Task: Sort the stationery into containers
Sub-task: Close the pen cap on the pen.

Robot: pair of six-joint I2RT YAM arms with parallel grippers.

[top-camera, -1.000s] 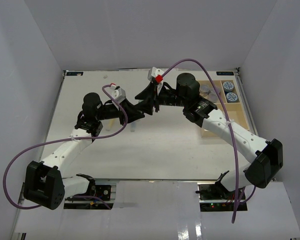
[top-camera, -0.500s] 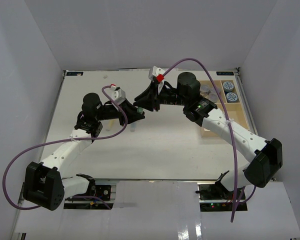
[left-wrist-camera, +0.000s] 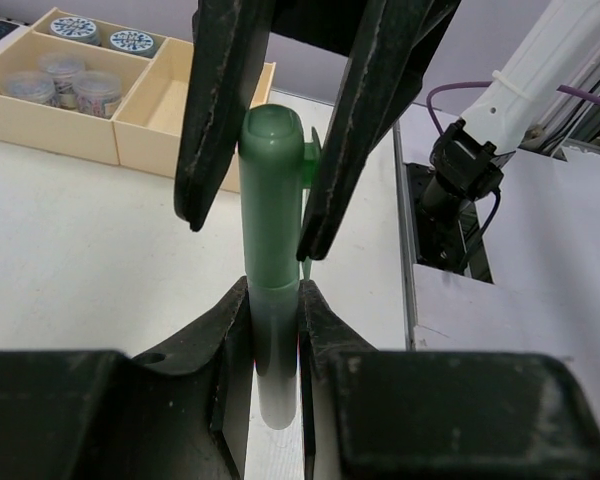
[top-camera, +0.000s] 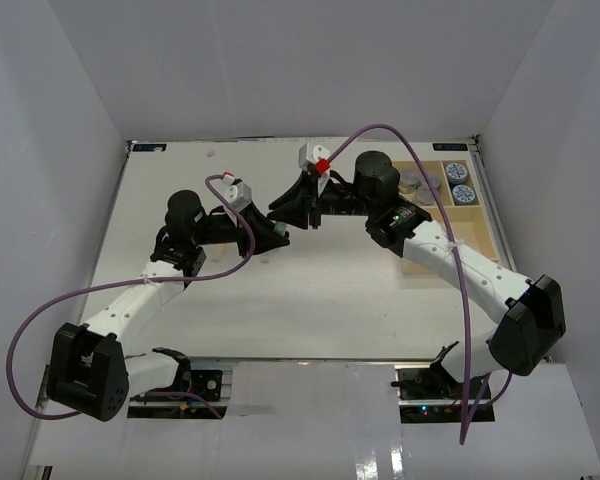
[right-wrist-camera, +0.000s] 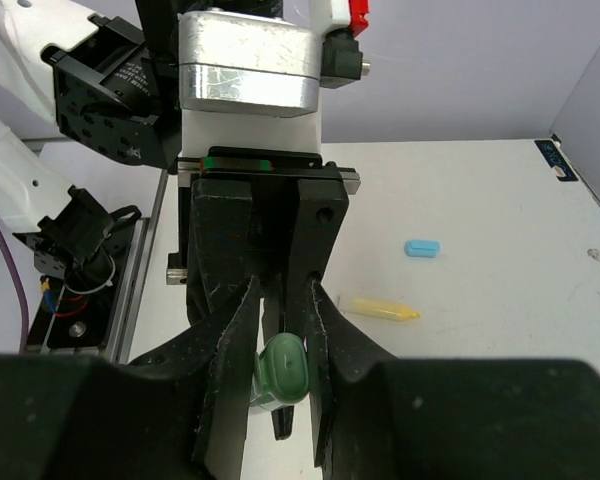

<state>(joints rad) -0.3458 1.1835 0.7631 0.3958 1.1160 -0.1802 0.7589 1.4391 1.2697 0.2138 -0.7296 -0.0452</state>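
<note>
**Green marker gripped from one end above the table**

Green is what I am seeing first on both wrist feeds: a green marker [left-wrist-camera: 271, 260] is being held between the two arms over the middle of the table [top-camera: 310, 300]. On the left wrist camera, the left gripper [left-wrist-camera: 273, 330] is clenching the marker's lower barrel, its jaws pressed against both sides. On the same feed the right gripper [left-wrist-camera: 280, 150] is coming in from the far side and its jaws are closing on the cap end. The right wrist camera is showing the cap end-on, between the right arm's still-open jaws, with the left arm's wrist directly behind it.

From the top camera I am watching the two arms meeting nose to nose near the table's centre, though only a bit of the marker itself is showing there.

Elsewhere, a yellow marker [right-wrist-camera: 380, 309] and a small blue block [right-wrist-camera: 421, 248] are lying on the table, apart from each other. The wooden tray [top-camera: 477, 225] is sitting at the table's right side. Two blue-and-white rolls [top-camera: 457, 182] are occupying its far right compartments, and clear plastic tubs are sitting in the section just beside them.
</note>
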